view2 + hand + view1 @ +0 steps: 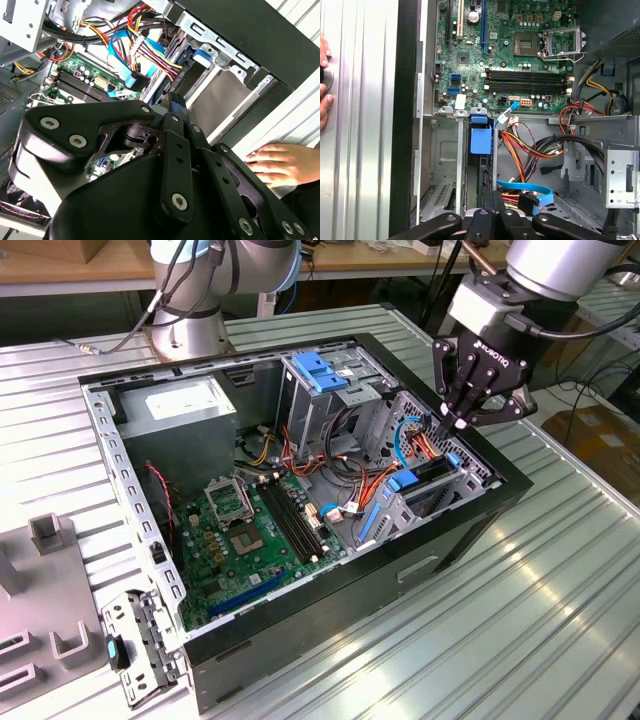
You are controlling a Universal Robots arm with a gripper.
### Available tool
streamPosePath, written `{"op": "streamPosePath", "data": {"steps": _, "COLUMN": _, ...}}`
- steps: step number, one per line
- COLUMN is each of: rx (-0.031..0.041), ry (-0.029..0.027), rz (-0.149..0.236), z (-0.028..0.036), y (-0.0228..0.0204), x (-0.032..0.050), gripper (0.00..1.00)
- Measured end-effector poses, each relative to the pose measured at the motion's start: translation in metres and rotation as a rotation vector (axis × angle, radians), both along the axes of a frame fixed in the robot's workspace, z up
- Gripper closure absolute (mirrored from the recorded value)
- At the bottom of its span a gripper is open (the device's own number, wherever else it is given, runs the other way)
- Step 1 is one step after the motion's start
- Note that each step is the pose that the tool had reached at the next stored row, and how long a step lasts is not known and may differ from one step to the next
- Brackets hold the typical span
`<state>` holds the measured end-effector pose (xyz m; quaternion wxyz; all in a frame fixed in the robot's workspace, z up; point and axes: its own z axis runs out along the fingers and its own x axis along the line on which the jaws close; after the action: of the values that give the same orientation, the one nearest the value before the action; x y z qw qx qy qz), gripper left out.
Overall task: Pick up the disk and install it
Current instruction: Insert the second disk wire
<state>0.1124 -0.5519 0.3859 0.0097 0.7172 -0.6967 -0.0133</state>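
The disk (431, 473) stands on edge in the drive cage at the exterior view's right end of the open computer case (330, 610), with blue rails on both sides. In the first wrist view its dark edge (481, 172) runs down the slot under a blue tab (481, 140). My gripper (447, 426) hangs directly over that edge, fingers shut together, tips at or just above the disk (492, 196). I cannot tell whether they touch it. The second wrist view shows the closed fingers (176, 102) pointing into the cage.
Bundles of coloured cables (372, 480) lie beside the cage. The motherboard (250, 530), grey power-supply box (185, 405) and a blue bracket (318, 370) on the tall cage sit in the case. A person's hand (280, 162) rests on the table by the case wall.
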Motion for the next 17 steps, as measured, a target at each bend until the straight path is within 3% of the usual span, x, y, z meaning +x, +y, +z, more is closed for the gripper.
{"op": "streamPosePath", "data": {"steps": 3, "rx": -0.0002, "ry": 0.0001, "rz": 0.000, "z": 0.0015, "y": 0.0030, "x": 0.0000, "gripper": 0.89}}
{"op": "streamPosePath", "data": {"steps": 4, "rx": -0.0008, "ry": 0.0002, "rz": 0.000, "z": 0.0020, "y": 0.0078, "x": 0.0000, "gripper": 0.89}}
{"op": "streamPosePath", "data": {"steps": 5, "rx": -0.0022, "ry": 0.0005, "rz": 0.000, "z": 0.0027, "y": 0.0159, "x": 0.0000, "gripper": 0.89}}
{"op": "streamPosePath", "data": {"steps": 8, "rx": -0.0022, "ry": 0.0018, "rz": 0.000, "z": 0.0068, "y": 0.0291, "x": 0.0000, "gripper": 0.89}}
{"op": "streamPosePath", "data": {"steps": 11, "rx": -0.0041, "ry": 0.0101, "rz": 0.000, "z": 0.0079, "y": 0.0368, "x": -0.0001, "gripper": 0.89}}
{"op": "streamPosePath", "data": {"steps": 13, "rx": -0.0095, "ry": 0.0148, "rz": 0.000, "z": 0.0080, "y": 0.0393, "x": 0.0000, "gripper": 0.89}}
{"op": "streamPosePath", "data": {"steps": 14, "rx": -0.0207, "ry": 0.0170, "rz": 0.000, "z": 0.0080, "y": 0.0400, "x": -0.0001, "gripper": 0.89}}
{"op": "streamPosePath", "data": {"steps": 17, "rx": -0.0242, "ry": 0.0171, "rz": 0.000, "z": 0.0081, "y": 0.0400, "x": 0.0000, "gripper": 0.89}}
